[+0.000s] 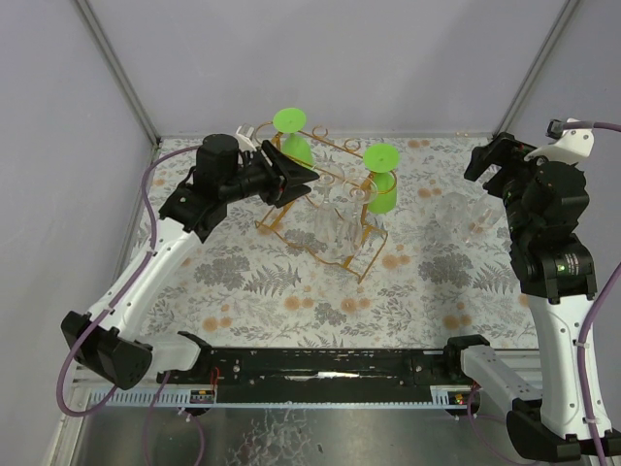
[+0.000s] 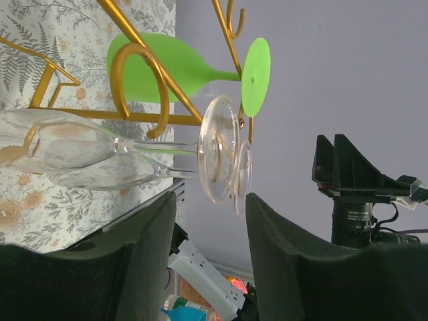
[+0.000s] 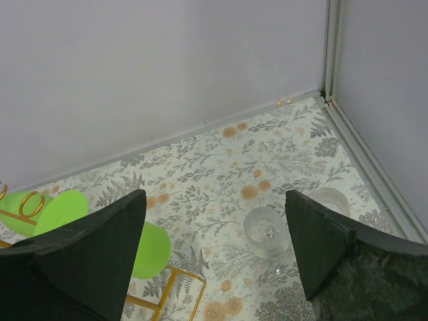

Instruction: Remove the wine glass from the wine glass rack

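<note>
The wine glass rack (image 1: 335, 218) stands at the centre of the top view on the floral table (image 1: 252, 291), with two green glasses (image 1: 380, 160) and clear ones hung on it. In the left wrist view, the foot of a clear wine glass (image 2: 219, 147), still on the rack, is seen at the mouth of the left gripper (image 2: 210, 204). Its jaws are partly open, and no contact can be made out. At the right of the top view, the right gripper (image 1: 490, 163) is held wide open and empty, near clear glasses (image 3: 266, 232) standing on the table.
</note>
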